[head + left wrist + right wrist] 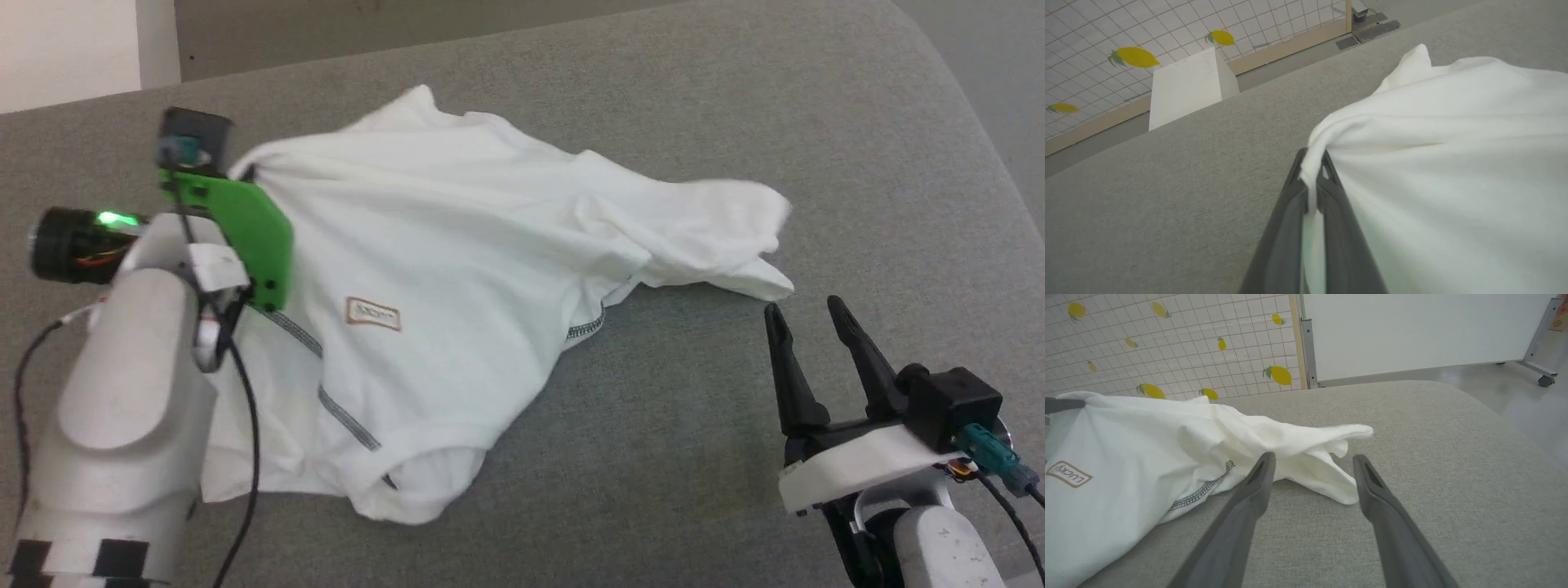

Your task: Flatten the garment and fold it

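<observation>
The garment (457, 245) is a white T-shirt with a tan patch (373, 314) and grey seams, lying crumpled on the grey padded surface (694, 425). My left gripper (1312, 163) is shut on a pinched fold of the garment (1453, 163) at its far left edge, lifting the cloth there. In the head view that arm's green mount (245, 229) covers the fingers. My right gripper (804, 314) stands open just short of the garment's loose right end (1331, 473), with nothing between its fingers.
A white rigid box (1186, 85) stands beyond the surface's far edge, before a lemon-patterned tiled wall (1167, 339). A white panel on wheeled legs (1412, 330) stands at the back right. The surface's rounded corner (963, 122) drops off to the right.
</observation>
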### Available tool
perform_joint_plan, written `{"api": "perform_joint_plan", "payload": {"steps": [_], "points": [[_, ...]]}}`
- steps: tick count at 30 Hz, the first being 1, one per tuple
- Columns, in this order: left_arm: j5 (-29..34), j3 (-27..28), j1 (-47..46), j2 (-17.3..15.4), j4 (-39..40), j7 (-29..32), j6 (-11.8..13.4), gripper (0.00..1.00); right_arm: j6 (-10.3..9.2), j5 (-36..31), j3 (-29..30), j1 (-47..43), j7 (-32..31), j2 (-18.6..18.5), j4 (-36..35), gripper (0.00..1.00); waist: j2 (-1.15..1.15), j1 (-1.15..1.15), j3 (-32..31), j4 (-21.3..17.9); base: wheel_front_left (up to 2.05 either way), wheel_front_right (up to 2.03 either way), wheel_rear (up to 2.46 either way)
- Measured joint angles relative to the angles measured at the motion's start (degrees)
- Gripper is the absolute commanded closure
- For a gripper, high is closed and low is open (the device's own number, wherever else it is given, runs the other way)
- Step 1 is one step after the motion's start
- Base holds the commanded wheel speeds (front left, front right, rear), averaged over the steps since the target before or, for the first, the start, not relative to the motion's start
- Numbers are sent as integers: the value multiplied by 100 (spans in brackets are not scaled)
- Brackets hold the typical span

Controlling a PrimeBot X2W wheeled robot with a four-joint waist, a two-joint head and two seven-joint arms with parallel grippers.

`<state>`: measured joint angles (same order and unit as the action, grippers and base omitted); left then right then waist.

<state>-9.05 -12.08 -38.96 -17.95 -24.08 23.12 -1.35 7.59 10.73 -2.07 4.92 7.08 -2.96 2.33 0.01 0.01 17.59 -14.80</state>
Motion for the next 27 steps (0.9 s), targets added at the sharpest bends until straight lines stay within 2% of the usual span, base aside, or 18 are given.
{"api": "perform_joint_plan", "payload": {"steps": [5,10,11,12,16,20,24,27], "points": [[5,563,214,-392,48,-367,591,100,0,-11,-76,93,-2,-1,-53,0,0,0,46,127,0,0,0],[60,833,588,-582,-144,-521,1051,100,0,-19,-202,172,-93,0,-74,0,0,0,115,238,0,0,0],[57,864,679,-587,-177,-603,1082,62,0,-23,-236,185,-144,-1,-71,0,0,0,126,265,0,0,0],[-15,892,749,-559,-205,-670,1058,0,0,-52,-283,201,-177,-1,-71,0,0,0,134,292,0,0,0],[-141,924,922,-312,-221,-1215,1048,0,0,-136,-512,277,-287,-25,-85,0,0,0,141,400,0,0,0],[-290,1034,1103,9,0,-2299,1212,0,0,-377,-559,519,-453,-71,-57,0,0,0,113,551,0,0,0],[-427,1059,1485,504,381,-3452,1267,0,0,-595,-544,836,-960,-94,191,0,0,0,81,744,0,0,0],[-442,988,1769,793,682,-3718,1278,0,0,-691,-539,1172,-1550,-152,572,0,0,-1,78,912,0,0,0]]}}
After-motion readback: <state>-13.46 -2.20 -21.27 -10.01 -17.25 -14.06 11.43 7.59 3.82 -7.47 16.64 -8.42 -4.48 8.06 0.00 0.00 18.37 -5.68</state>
